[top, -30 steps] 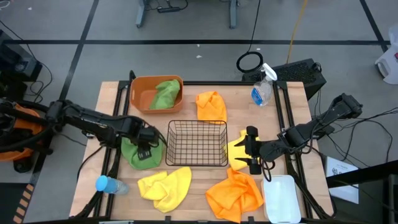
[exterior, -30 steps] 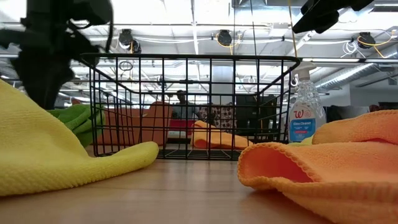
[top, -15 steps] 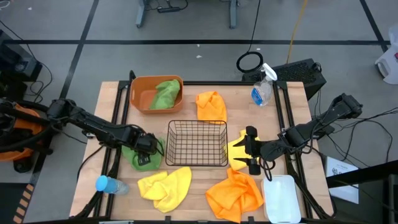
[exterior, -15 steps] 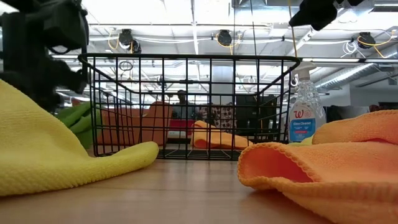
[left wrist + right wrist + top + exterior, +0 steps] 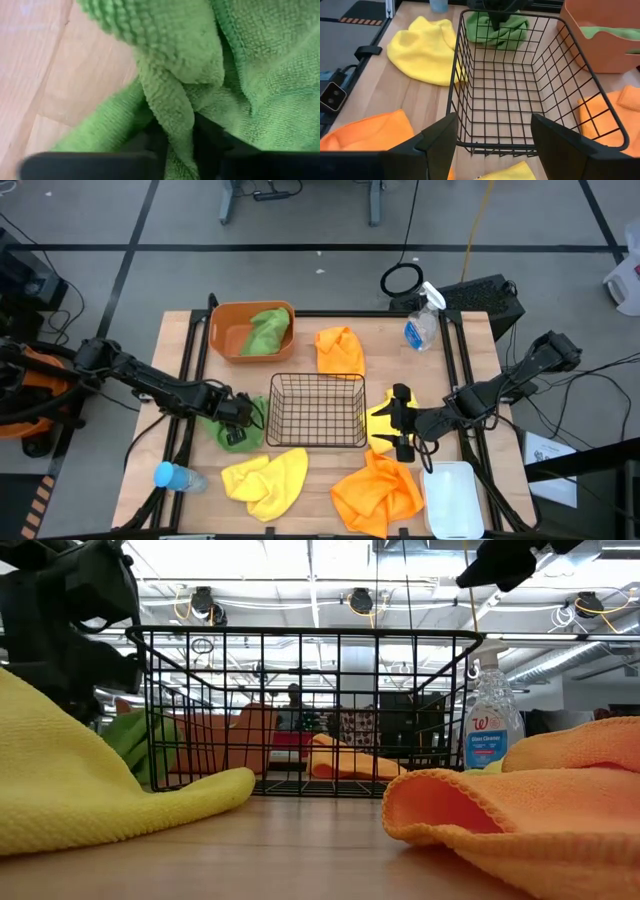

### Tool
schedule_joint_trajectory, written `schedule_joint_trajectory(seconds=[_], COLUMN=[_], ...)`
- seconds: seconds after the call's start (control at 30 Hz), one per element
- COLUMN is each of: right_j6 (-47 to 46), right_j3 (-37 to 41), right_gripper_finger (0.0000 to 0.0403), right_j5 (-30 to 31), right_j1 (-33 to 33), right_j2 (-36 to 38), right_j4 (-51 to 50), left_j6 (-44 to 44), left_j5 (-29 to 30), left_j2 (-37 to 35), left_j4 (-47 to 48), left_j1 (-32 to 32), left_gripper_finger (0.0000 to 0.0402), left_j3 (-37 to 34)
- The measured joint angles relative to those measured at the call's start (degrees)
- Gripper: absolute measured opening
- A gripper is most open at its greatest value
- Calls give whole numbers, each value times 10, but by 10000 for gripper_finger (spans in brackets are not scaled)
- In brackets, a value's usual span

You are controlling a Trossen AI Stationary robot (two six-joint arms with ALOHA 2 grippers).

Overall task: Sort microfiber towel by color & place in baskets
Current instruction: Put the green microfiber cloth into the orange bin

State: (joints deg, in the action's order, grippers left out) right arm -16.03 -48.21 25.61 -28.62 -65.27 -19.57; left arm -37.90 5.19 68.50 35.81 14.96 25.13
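The left gripper [image 5: 237, 420] is down on the green towel [image 5: 232, 428] lying on the table just left of the black wire basket [image 5: 318, 411]; in the left wrist view its fingers [image 5: 207, 137] are closed on a fold of that green cloth [image 5: 250, 75]. The right gripper [image 5: 400, 420] hovers over a yellow towel [image 5: 381, 423] at the basket's right side, its fingers [image 5: 437, 137] spread apart and holding nothing. A second green towel [image 5: 267, 330] lies inside the orange tub [image 5: 229, 332] at the table's far left. One orange towel [image 5: 340, 350] sits behind the wire basket, another [image 5: 378, 492] near the front edge beside the white bin [image 5: 452, 500]. A second yellow towel [image 5: 266, 480] lies in front of the basket. The wire basket holds no cloth.
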Motion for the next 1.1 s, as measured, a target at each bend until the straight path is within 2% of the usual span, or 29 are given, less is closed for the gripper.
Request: schedule_joint_trajectory(seconds=[0.03,0.1,0.33,0.7,0.9,1.1], right_j6=[0,2,3,70,178,296], right_j3=[0,0,0,0,0,0], right_gripper_finger=[242,242,242,242,242,242], right_j5=[0,0,-1,0,0,20], right_j1=[0,0,0,0,0,7], right_j2=[-6,-18,-41,-46,-81,-150], right_j4=[3,10,31,145,292,502], left_j6=[-11,-34,-66,-67,-14,71], left_j5=[1,14,106,247,290,293], left_j2=[1,1,2,1,1,1], left_j4=[6,25,165,385,361,254], left_j1=[2,2,2,2,2,-1], left_gripper_finger=[32,14,9,7,7,6], left_j3=[6,20,129,376,474,498])
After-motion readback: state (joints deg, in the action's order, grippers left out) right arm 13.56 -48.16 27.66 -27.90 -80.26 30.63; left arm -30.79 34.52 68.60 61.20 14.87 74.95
